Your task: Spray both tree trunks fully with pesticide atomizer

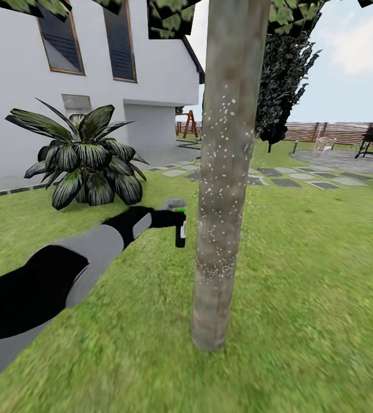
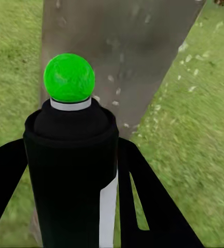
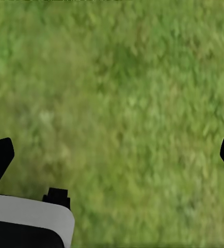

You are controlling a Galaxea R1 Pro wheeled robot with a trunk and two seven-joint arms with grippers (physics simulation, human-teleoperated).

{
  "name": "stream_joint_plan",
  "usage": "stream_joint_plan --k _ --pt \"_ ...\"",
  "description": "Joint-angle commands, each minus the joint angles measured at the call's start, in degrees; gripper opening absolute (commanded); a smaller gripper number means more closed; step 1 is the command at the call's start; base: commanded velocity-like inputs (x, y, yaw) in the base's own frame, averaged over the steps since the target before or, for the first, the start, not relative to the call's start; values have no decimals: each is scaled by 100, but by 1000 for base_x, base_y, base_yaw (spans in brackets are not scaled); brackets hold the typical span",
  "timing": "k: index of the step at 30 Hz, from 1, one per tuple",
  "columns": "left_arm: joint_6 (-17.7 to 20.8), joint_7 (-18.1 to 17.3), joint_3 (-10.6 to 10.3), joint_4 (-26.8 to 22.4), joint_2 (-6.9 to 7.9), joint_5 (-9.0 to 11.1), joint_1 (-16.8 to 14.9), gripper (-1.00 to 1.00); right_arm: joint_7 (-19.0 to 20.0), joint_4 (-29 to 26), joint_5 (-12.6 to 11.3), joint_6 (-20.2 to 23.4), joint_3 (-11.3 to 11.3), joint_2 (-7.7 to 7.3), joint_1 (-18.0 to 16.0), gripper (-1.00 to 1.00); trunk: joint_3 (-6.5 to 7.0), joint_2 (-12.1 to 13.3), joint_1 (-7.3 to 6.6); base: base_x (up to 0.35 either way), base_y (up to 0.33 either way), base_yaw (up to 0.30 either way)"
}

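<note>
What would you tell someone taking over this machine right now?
Left hand: shut on the atomizer, held beside the trunk and aimed at it.
Right hand: open, holding nothing, over grass.
Done: atomizer picked up; white specks dot the trunk's middle stretch.
Left: the trunk's base and upper part look bare, so coverage seems incomplete; then spray the second tree.

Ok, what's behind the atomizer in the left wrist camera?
Right behind the pesticide atomizer stands the tree trunk, dotted with white specks, grass either side. The bottle covers the trunk's lower part.

Dark pesticide atomizer [image 1: 180,228] upright beside white-specked tree trunk [image 1: 223,183].
</note>
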Motion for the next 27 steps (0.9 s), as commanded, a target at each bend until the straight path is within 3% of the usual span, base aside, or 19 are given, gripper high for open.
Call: stream_joint_plan --k 1,7,8,9,10,14,21,24,27 --pt "-138 -1 30 1 -1 1 58 -100 0 0 1 0 0 0 0 100 1 -1 0 0 0 0" --pt "-450 -4 35 6 -1 -110 509 -100 -1 0 0 1 0 -6 1 100 1 -1 0 0 0 0" --pt "-455 -3 35 6 -1 -203 553 -100 -2 0 0 0 0 -7 0 100 1 -1 0 0 0 0" --pt "-496 2 37 6 -1 -462 680 -100 -1 0 2 -1 0 -8 -1 100 1 -1 0 0 0 0" --pt "-599 4 39 6 -1 -577 759 -100 -2 0 2 -1 0 -8 -1 100 1 -1 0 0 0 0" --pt "-1137 8 51 21 -1 -767 1192 -100 -2 0 2 -1 0 -9 -1 100 1 -1 0 0 0 0" --pt "-1651 28 67 23 -1 -790 2068 -100 -4 -4 -1 -8 2 -9 1 100 1 -1 0 0 0 0" --pt "-2082 32 70 23 -1 -790 2526 -100 0 -8 -5 -5 7 -2 2 100 1 -1 0 0 0 0" --pt "-2325 32 70 23 -1 -790 2743 -100 0 -15 -5 -10 8 -1 0 100 1 -1 0 0 0 0"
